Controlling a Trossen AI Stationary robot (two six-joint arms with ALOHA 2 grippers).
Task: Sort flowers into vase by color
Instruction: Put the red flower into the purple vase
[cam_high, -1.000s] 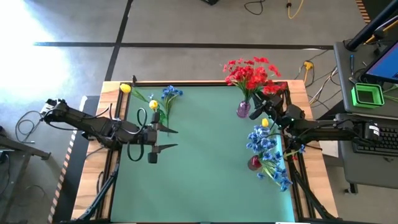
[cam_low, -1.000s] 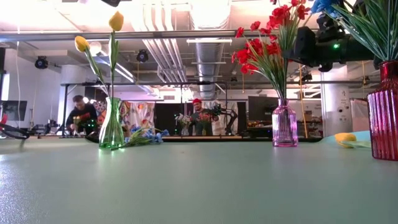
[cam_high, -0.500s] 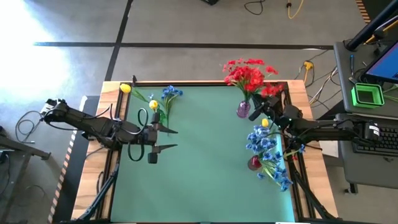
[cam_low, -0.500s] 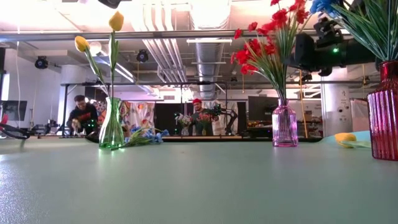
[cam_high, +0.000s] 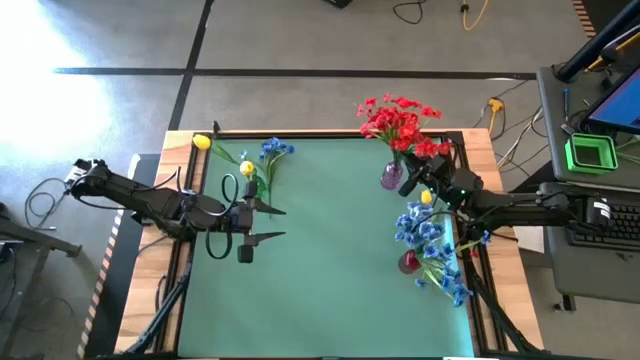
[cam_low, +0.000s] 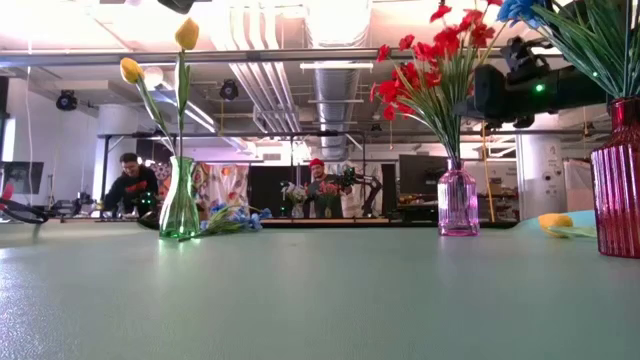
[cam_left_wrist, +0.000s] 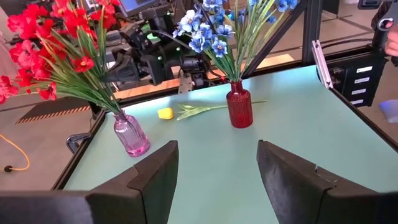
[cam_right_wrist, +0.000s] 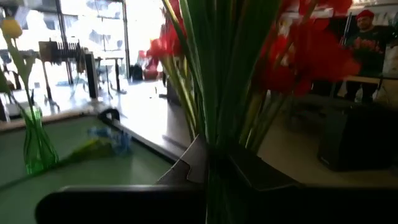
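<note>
Red flowers (cam_high: 400, 120) stand in a purple vase (cam_high: 391, 177) at the far right, and my right gripper (cam_high: 409, 182) is shut on their stems just above the vase mouth. Blue flowers (cam_high: 428, 240) fill a red vase (cam_high: 409, 262). A yellow tulip (cam_high: 427, 197) lies on the mat between the two vases. At the far left a green vase (cam_high: 262, 186) holds yellow tulips (cam_low: 187, 35), and blue flowers (cam_high: 275, 150) lie beside it. My left gripper (cam_high: 272, 222) hovers open over the left of the mat, with nothing between its fingers. My right gripper pinches several of the red flowers' green stems (cam_right_wrist: 217, 93) between its two fingers (cam_right_wrist: 249, 174), a little above the purple vase's mouth. It comes from the table's right, about level, and lies across the stems. The stems stay upright with their lower ends in the vase (cam_low: 458, 200).
The green mat (cam_high: 330, 270) is bare through its middle and near side. A black frame and wooden border (cam_high: 180, 140) ring the table. Another yellow tulip (cam_high: 202, 142) shows at the far left corner. People sit in the room behind.
My right gripper has tipped its fingers down a little at the red flowers' stems. The red bunch has swayed, and its heads have shifted slightly. The purple vase has stayed where it was.
</note>
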